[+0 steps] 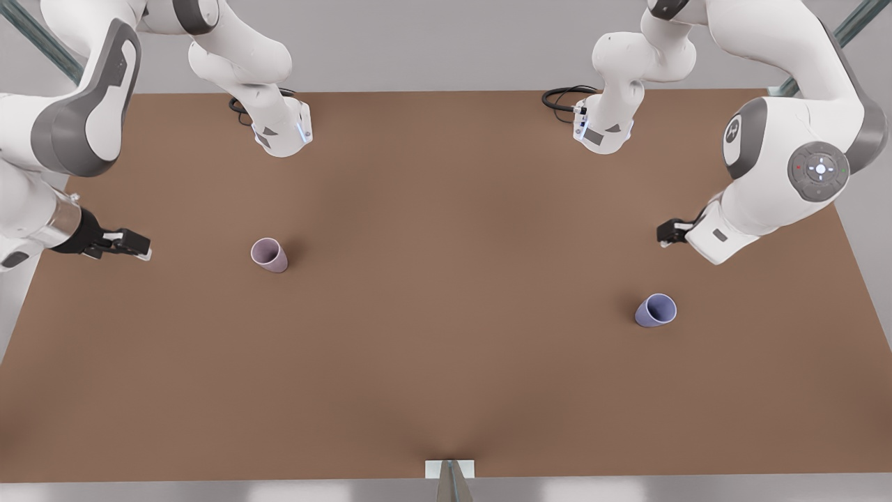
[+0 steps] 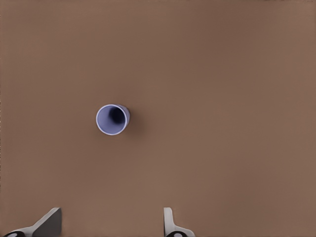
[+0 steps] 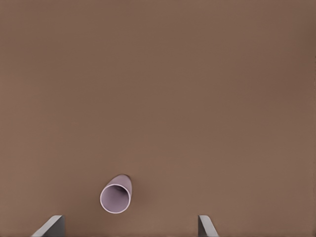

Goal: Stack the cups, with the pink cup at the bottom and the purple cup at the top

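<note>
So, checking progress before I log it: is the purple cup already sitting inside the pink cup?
No, the purple cup stands on the table far from the pink cup, toward the front view's right.

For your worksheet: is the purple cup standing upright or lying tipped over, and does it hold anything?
Upright and empty. The purple cup rests on its base on the table, mouth up; the left wrist view looks straight into its bare inside.

Brown matte tabletop [image 1: 446,362]. Small pale pink-mauve tapered handleless cup [image 1: 269,254], upright, toward the front view's left. Small bluish-purple tapered handleless cup [image 1: 656,310], upright, toward the front view's right, well apart from the first. Right gripper [image 1: 139,245] near the pink cup; left gripper [image 1: 664,236] above the purple cup.
</note>
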You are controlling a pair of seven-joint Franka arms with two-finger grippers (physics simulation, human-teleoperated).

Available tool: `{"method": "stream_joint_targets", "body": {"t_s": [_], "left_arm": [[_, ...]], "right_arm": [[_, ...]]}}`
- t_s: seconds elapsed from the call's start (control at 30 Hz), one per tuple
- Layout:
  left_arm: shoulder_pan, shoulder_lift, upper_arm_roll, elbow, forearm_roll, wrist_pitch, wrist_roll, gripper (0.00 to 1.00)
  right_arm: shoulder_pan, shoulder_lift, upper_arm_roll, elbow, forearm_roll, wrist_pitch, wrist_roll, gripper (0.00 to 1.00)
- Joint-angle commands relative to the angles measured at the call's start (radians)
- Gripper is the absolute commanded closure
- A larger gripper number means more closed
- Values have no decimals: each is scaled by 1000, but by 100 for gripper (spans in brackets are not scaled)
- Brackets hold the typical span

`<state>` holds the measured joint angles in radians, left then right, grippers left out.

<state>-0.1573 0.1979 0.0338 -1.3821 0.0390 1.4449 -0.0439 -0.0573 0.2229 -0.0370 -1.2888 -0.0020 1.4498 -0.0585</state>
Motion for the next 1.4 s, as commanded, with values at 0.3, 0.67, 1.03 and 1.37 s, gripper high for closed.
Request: {"method": "stream_joint_targets", "body": {"t_s": [0.3, 0.67, 1.03, 1.37], "left_arm": [[1, 38, 1, 2, 1, 62, 13, 0], [1, 51, 3, 0, 1, 63, 13, 0], [-1, 58, 3, 0, -1, 65, 13, 0], [1, 60, 3, 0, -1, 65, 13, 0]], "right_arm": [[59, -94, -11, -501, 25, 402, -126, 0], [99, -86, -11, -909, 47, 843, -274, 0], [103, -77, -12, -1063, 45, 972, -320, 0], [106, -59, -11, -1100, 45, 986, -354, 29]]}}
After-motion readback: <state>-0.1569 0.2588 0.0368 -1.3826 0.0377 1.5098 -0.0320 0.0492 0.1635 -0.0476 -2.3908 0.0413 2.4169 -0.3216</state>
